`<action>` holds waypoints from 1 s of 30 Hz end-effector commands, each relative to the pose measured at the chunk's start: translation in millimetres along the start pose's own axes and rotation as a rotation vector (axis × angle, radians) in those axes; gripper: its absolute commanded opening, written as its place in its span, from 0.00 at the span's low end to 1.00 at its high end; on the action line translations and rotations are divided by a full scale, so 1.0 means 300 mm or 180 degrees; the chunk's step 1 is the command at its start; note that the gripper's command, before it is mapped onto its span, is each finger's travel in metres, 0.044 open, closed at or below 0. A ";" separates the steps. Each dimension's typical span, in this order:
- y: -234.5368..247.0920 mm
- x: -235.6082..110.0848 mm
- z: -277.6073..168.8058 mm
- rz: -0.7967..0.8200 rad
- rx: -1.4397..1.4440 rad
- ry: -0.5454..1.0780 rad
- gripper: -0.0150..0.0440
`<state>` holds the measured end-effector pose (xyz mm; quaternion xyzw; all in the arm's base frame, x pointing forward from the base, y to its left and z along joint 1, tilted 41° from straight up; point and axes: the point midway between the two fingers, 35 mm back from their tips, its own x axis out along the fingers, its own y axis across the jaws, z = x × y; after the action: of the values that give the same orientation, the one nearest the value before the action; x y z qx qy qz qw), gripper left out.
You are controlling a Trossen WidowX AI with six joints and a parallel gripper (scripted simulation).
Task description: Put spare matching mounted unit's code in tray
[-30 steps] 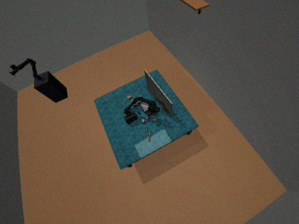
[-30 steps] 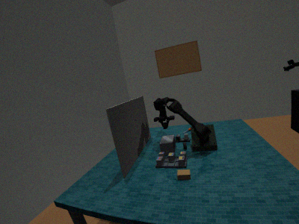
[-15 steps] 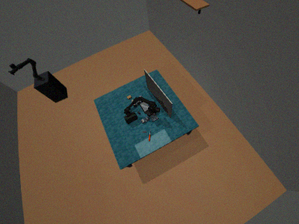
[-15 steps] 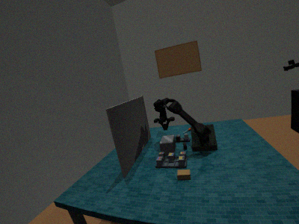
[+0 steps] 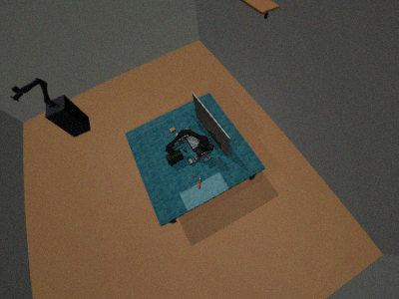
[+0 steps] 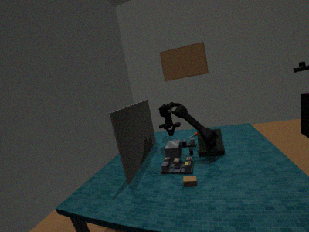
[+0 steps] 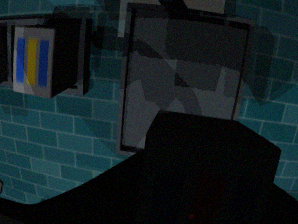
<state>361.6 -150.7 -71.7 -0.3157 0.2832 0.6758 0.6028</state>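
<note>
My gripper [image 6: 170, 128] [image 7: 192, 166] is shut on a dark spare unit [image 6: 171, 133] [image 7: 210, 137], held above the table. In the wrist view the spare's shaded face shows a dim red patch; its code is too dark to read fully. The grey-rimmed tray [image 7: 125, 90] lies below and beyond the spare in the wrist view, with shadows across its floor; the spare overlaps its near edge in that view. Another unit [image 7: 32, 60] with blue, yellow and blue stripes stands in a dark rack at the left. The mounted unit's back cannot be made out.
A rack [image 6: 177, 171] holds several units. A grey box [image 6: 173, 148] stands behind it, and a tan block [image 6: 190, 181] lies in front. An upright panel [image 5: 211, 124] [image 6: 134, 139] stands on the table. An orange-handled tool [image 5: 199, 183] lies at the pale mat [image 5: 211, 189].
</note>
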 end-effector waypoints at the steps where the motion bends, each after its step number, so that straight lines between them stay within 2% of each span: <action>1: 0.000 0.013 0.001 -0.0009 0.0014 -0.0015 0.25; 30: -0.003 0.090 0.001 -0.0011 0.0013 -0.0017 0.25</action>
<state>361.0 -135.6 -90.3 -0.3158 0.2829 0.6757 0.6030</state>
